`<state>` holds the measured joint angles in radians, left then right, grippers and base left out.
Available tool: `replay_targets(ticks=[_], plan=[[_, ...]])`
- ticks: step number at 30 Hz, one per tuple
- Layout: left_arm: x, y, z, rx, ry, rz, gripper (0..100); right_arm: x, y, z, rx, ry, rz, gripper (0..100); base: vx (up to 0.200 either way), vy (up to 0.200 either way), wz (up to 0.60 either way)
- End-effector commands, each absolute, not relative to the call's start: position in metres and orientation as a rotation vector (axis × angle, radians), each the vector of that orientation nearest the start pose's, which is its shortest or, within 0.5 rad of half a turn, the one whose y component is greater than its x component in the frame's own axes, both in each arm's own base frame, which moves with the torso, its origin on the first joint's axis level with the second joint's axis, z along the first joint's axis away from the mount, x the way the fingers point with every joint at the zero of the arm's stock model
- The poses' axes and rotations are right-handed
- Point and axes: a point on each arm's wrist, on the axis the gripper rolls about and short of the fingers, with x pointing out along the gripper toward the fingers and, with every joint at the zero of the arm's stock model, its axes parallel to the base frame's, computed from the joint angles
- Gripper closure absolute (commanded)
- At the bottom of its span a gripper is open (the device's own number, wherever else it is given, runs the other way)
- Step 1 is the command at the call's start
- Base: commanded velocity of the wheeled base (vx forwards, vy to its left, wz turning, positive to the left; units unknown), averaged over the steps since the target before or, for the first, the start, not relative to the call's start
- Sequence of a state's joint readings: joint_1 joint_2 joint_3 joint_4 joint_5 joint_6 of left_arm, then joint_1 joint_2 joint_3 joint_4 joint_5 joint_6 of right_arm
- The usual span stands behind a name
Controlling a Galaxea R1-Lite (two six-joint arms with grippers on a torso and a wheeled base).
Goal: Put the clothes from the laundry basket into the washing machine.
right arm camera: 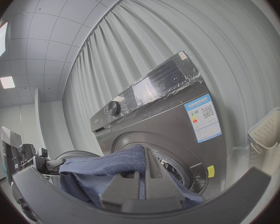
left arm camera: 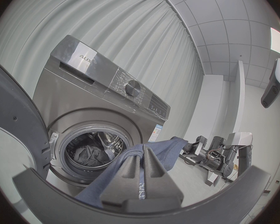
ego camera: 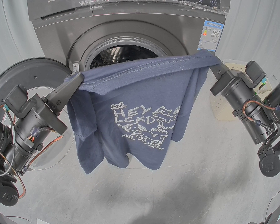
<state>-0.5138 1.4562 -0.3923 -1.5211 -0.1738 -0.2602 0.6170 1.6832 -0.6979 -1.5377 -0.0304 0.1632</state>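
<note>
From where I stand, the navy T-shirt is strung like a banner between the two arms. The left gripper is clenched on one end of its upper hem and the right gripper is pinched shut on the other. The cloth hangs well below both sets of fingers and the drum mouth sits just beyond the taut edge. The step in hand looks like feeding the shirt into the washing machine, and I'd say the span is the problem: held this wide, it reaches clearly farther across than the opening itself. The grippers should probably draw toward each other so the fabric bunches. Then they can push forward together into the drum, high enough that the dangling body clears the lower lip and doesn't drape outside. Letting go too early would likely leave it hanging over the rim. A dark garment lies inside already, ahead of the left fingers. As for pose, the left arm rises from low down, wrist tilted up and inward, with the open door just to its outer side. The right arm mirrors it, angled up and in, with the laundry basket behind and outside it on the floor.
</note>
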Motion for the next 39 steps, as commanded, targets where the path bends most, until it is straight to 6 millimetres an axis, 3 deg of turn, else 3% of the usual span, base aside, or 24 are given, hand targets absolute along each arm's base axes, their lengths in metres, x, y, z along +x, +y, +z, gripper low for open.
replay_targets(ticks=[1,14,17,21,28,33,34,39], plan=[[0.177,-0.105,0.23,-0.327,-0.382,-0.735,100,0.227,0.16,0.252,0.338,-0.499,0.616,100,0.0,0.0,0.0],[0.176,-0.104,0.233,-0.327,-0.386,-0.74,100,0.224,0.159,0.254,0.338,-0.5,0.618,100,0.0,0.0,0.0],[0.177,-0.106,0.232,-0.324,-0.378,-0.743,100,0.224,0.159,0.246,0.328,-0.469,0.617,100,0.0,0.0,0.0],[0.178,-0.112,0.222,-0.316,-0.32,-0.764,100,0.229,0.163,0.222,0.299,-0.378,0.618,100,0.0,0.0,0.0],[0.19,-0.131,0.184,-0.242,-0.163,-0.801,100,0.231,0.195,0.153,0.232,-0.127,0.686,100,0.0,0.0,0.0],[0.191,-0.133,0.187,-0.251,-0.189,-0.808,100,0.223,0.223,0.121,0.202,-0.019,0.762,100,0.0,0.0,0.0],[0.191,-0.134,0.187,-0.251,-0.191,-0.81,100,0.222,0.225,0.117,0.196,-0.006,0.768,0,0.0,0.0,0.0],[0.192,-0.134,0.196,-0.264,-0.243,-0.808,100,0.201,0.235,0.083,0.137,0.13,0.83,0,0.0,0.0,0.0]])
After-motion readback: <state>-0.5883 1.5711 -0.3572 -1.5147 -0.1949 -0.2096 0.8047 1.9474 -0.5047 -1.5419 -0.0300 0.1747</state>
